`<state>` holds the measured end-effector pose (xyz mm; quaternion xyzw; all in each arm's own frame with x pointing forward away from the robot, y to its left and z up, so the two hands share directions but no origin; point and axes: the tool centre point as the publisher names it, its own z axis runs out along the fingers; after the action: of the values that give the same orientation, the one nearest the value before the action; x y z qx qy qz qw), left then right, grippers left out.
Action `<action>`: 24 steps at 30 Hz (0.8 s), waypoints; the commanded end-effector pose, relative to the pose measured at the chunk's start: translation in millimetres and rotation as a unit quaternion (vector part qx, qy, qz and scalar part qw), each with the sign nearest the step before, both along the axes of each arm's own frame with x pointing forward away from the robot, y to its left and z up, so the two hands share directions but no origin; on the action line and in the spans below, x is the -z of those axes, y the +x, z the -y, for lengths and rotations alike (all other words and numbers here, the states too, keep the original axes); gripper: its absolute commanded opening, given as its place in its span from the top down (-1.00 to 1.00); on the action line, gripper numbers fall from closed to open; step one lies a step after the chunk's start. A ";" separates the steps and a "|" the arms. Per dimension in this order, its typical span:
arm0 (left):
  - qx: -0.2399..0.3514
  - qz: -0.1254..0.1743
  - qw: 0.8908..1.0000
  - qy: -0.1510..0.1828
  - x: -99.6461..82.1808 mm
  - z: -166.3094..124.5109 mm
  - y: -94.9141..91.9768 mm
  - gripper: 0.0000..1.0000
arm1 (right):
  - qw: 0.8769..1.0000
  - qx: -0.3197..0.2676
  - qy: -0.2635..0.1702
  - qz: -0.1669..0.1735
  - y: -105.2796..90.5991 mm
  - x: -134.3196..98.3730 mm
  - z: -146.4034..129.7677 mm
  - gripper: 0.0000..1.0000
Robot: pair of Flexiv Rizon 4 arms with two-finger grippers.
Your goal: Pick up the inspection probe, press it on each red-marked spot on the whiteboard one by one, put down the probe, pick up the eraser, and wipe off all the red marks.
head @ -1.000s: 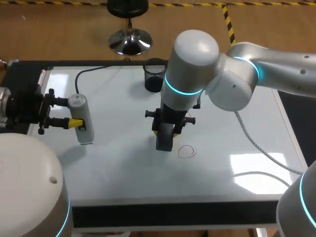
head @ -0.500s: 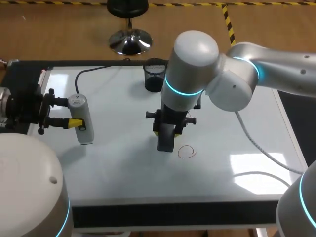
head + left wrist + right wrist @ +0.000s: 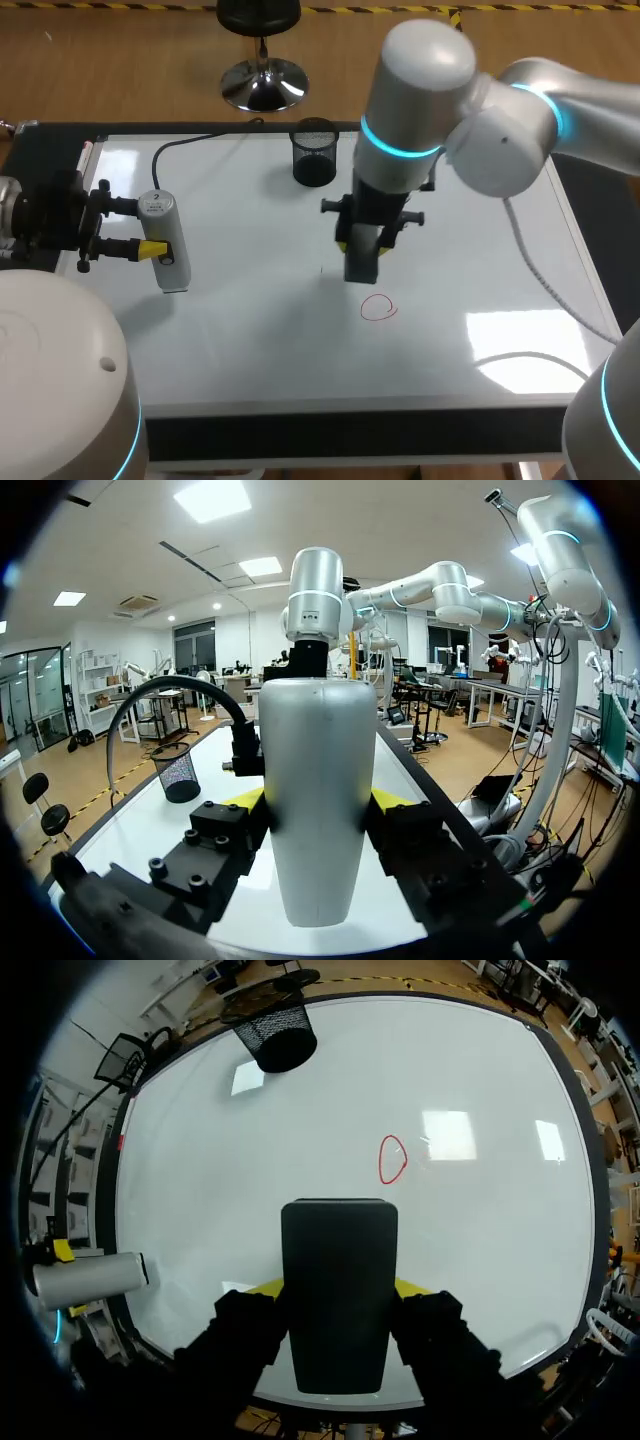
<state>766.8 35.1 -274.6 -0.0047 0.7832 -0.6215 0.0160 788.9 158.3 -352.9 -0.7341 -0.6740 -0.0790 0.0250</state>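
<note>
Right tool (image 3: 338, 1290) is clenched on the black eraser (image 3: 361, 262), over the whiteboard (image 3: 250, 330) just beside the red ring (image 3: 379, 307); left tool (image 3: 316, 808) grips the silver probe (image 3: 166, 245) near the board's left edge, well apart

Bright overhead glare on whiteboard (image 3: 520, 350)

Toward the far edge of the table (image 3: 330, 436), a black mesh cup (image 3: 314, 152). Stands upright, round mouth open to the top, walls of see-through weave, darker toward the base. Casts a faint reflection on the glossy surface under it. Along the table's left side, a small pale stick with a red end (image 3: 84, 156). Lies lengthwise just beside the dark border; too small to tell more. All around, a dark band as the table's rim.
</note>
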 end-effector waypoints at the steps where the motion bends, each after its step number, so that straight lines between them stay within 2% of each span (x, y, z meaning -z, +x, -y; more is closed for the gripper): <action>1: -0.002 0.001 1.000 0.001 -2.5 0.4 -1.4 1.00 | 1.000 -0.009 0.019 -0.016 10.9 -11.0 41.5 1.00; 5: -0.002 0.001 1.000 0.001 -2.5 0.4 -1.4 1.00 | 0.999 0.016 0.028 -0.029 21.9 -14.8 69.3 1.00; 8: -0.002 0.001 1.000 0.001 -2.5 0.4 -1.4 1.00 | 0.999 0.019 0.024 -0.022 21.2 -18.2 86.9 1.00; 11: -0.002 0.001 1.000 0.001 -2.5 0.4 -1.4 1.00 | 1.000 0.019 0.020 -0.005 15.1 -22.7 103.9 1.00; 16: -0.002 0.001 1.000 0.001 -2.5 0.4 -1.4 1.00 | 1.000 -0.016 -0.003 0.024 -3.3 -27.5 120.7 1.00; 24: -0.002 0.001 1.000 0.001 -2.5 0.4 -1.4 1.00 | 0.999 -0.032 -0.022 0.031 -19.0 -30.8 141.5 1.00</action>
<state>766.8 35.1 -274.6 -0.0047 0.7832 -0.6215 0.0160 779.4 35.1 -327.7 -0.7100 -0.7008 -0.0695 -0.0034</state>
